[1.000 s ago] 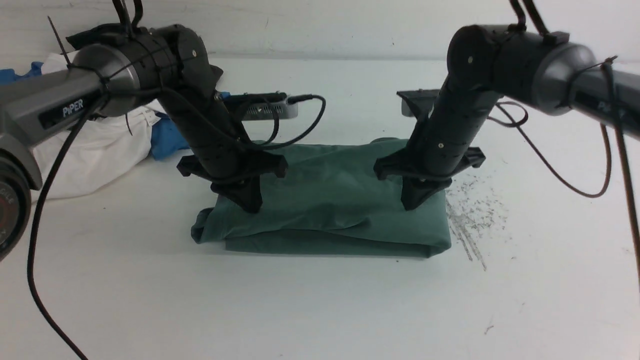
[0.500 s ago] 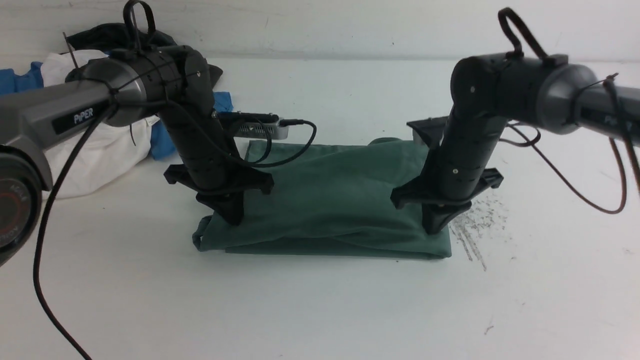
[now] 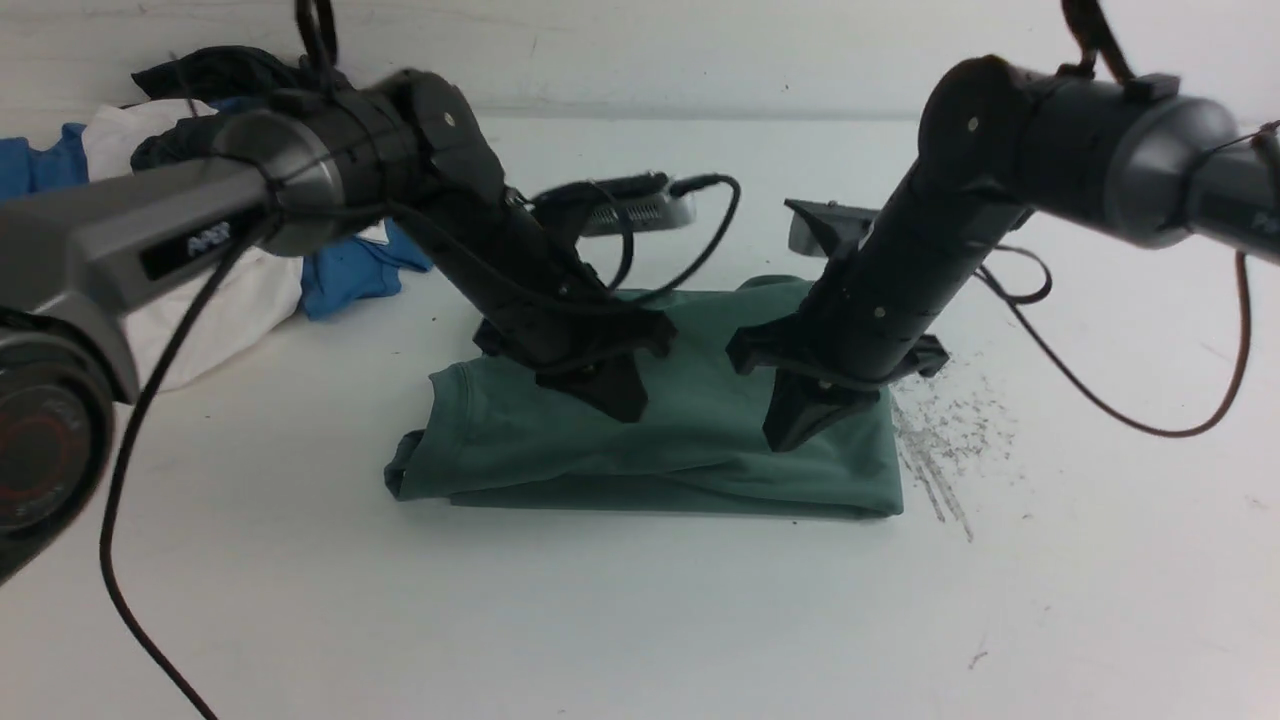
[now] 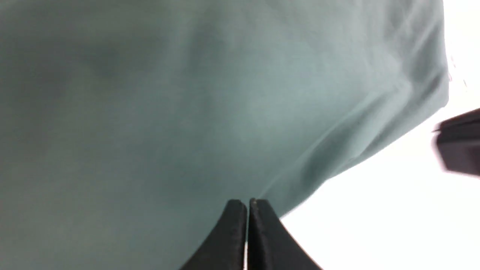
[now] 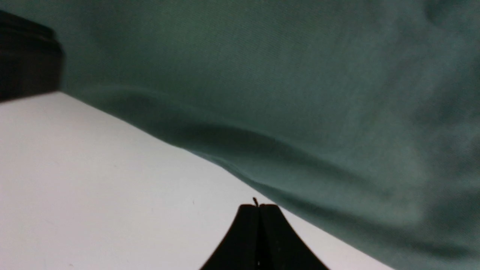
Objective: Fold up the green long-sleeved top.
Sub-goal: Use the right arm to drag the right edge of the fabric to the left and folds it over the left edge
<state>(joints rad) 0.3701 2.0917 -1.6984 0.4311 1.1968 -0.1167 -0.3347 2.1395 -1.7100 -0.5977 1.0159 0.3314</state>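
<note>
Green long-sleeved top (image 3: 650,450), folded into a compact rectangle, lies mid-table (image 3: 640,620), the clothes pile (image 3: 220,270) at its 10 o'clock. Left claw (image 3: 625,400) and right claw (image 3: 785,435) hang over it, jaws together, empty. Smoothing calls for light, even, outward strokes.

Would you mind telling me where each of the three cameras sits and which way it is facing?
Front view: on the robot's own side, between the arms, looking forward over the white table at the folded green long-sleeved top; both arms show, the left gripper and right gripper above the top.
Left wrist view: on the left arm's wrist, looking close at the top; its shut left gripper shows.
Right wrist view: on the right wrist, facing the top's edge; its shut right gripper shows.
All three share the top and table.
</note>
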